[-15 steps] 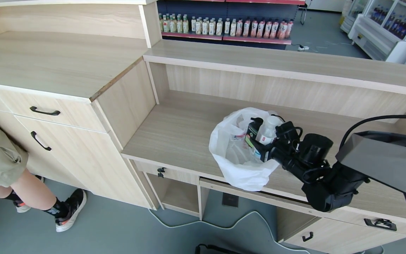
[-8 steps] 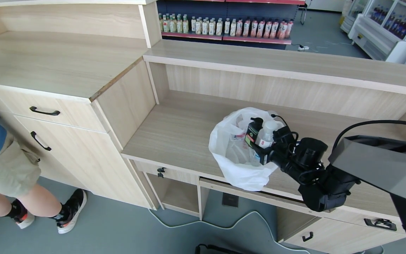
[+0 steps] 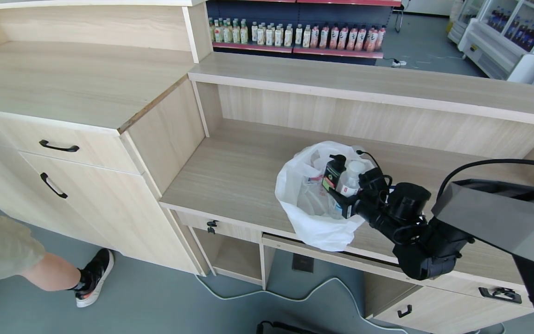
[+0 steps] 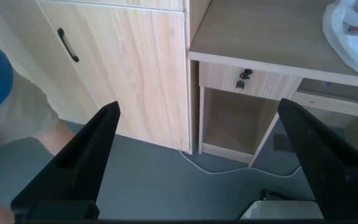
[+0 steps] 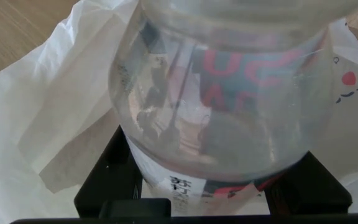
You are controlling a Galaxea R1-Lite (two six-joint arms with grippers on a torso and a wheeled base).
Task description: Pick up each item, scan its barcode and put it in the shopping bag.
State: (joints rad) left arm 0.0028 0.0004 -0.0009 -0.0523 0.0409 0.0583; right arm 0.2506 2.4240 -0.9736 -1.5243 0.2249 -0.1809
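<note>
My right gripper [image 3: 344, 189] is opening around a clear plastic bottle [image 3: 353, 170] with a white cap and a red and white label. The bottle is down inside the white shopping bag [image 3: 313, 227], which stands on the lower counter shelf. In the right wrist view the bottle [image 5: 229, 106] sits between the black fingers [image 5: 114, 183], with the bag [image 5: 55, 112] open around it. My left gripper [image 4: 197, 168] hangs open over the grey floor, off the counter's front left, with nothing between its fingers. A corner of the bag [image 4: 353, 31] shows far off.
The bag stands near the front edge of the wooden shelf [image 3: 234, 171], with bare wood to its left. A higher counter [image 3: 77, 83] with drawers [image 3: 58, 147] lies to the left. A ledge [image 3: 364, 81] runs behind. A cable [image 3: 295, 297] lies on the floor.
My right gripper, holding the bottle, has shifted slightly left and down into the bag, then held still.
</note>
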